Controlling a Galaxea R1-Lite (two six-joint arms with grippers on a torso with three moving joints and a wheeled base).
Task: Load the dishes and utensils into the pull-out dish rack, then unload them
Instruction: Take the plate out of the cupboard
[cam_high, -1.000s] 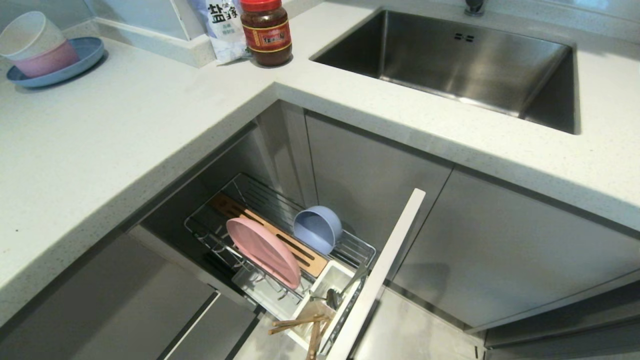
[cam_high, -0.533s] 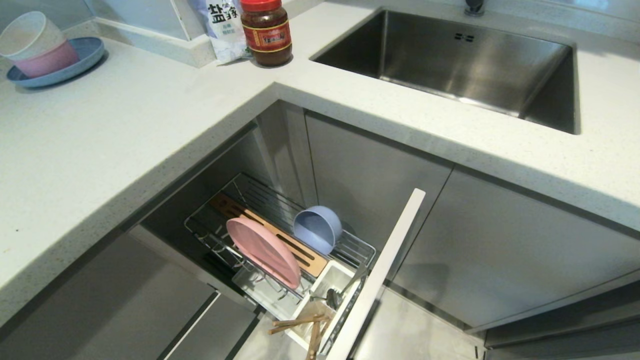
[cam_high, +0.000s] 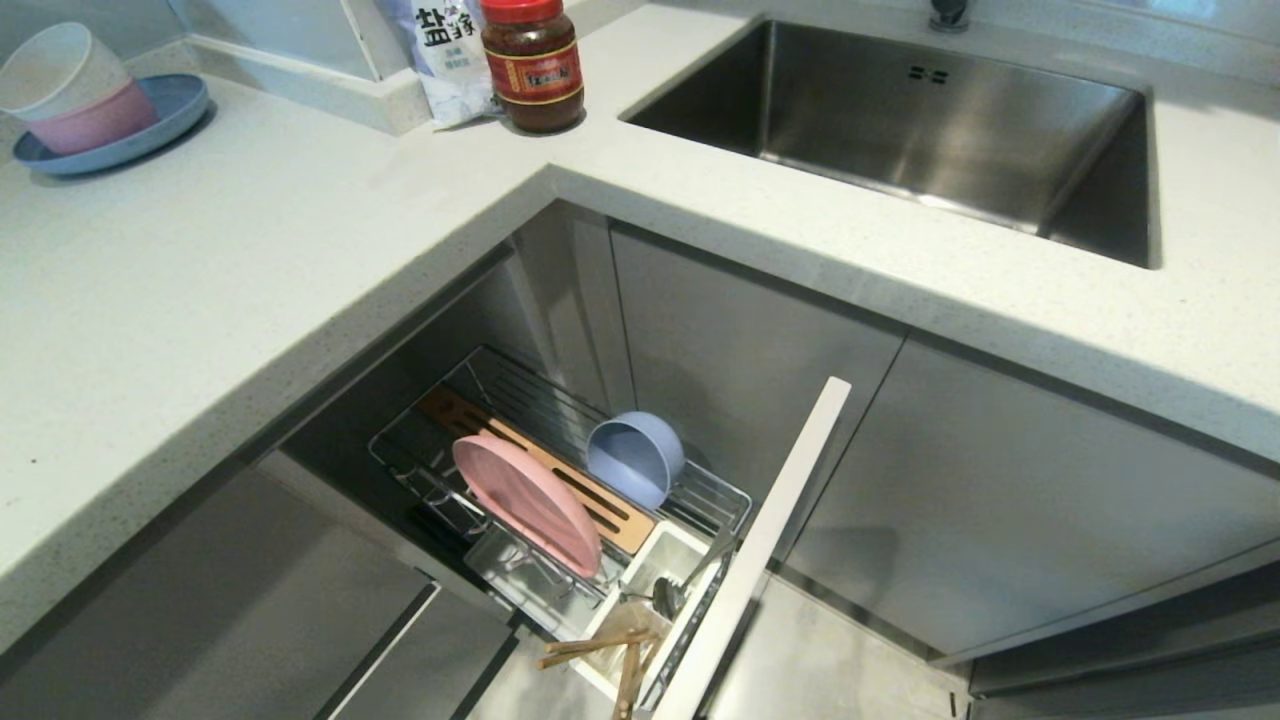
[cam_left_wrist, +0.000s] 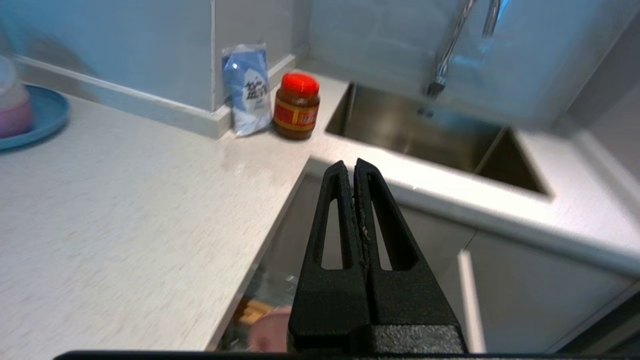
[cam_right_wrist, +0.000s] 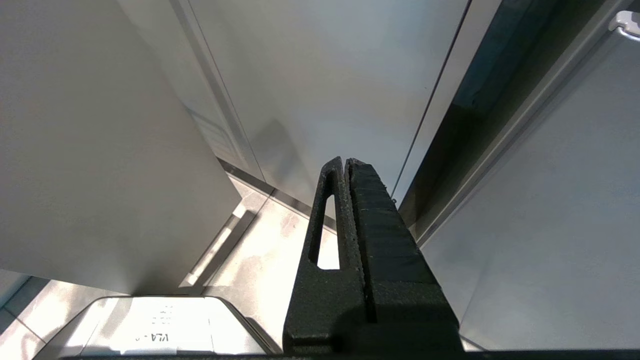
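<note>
Head view: the pull-out dish rack (cam_high: 720, 505) is standing drawn out at 6 o'clock, below the corner of the white bench (cam_high: 250, 260). The pink plate (cam_high: 527, 505) is being held upright in the wires, with the blue-grey bowl (cam_high: 634, 458) tipped on its side just beside it at 2 o'clock, across the slotted wooden block (cam_high: 560, 480). The chopsticks (cam_high: 600, 655) and the spoon (cam_high: 668, 597) are lying in the white utensil cup (cam_high: 650, 560); a fork cannot be made out. Loading is judged unfinished, unloading not yet begun. Neither arm is being shown here.

Left wrist view: the left end effector (cam_left_wrist: 355, 165) is being carried above the bench edge, pinched fully together and empty. The next move is judged to call for opening it and lowering it toward the stacked bowls, a bowl rim being the likeliest first hold.

Right wrist view: the right end effector (cam_right_wrist: 345, 161) is hanging parked low beside the cabinet fronts, closed on nothing.

Surroundings: a steel sink (cam_high: 900, 130) is set at 1 o'clock, a sauce jar (cam_high: 532, 65) and a salt bag (cam_high: 445, 50) at 12, stacked bowls on a blue plate (cam_high: 120, 140) at 10.
</note>
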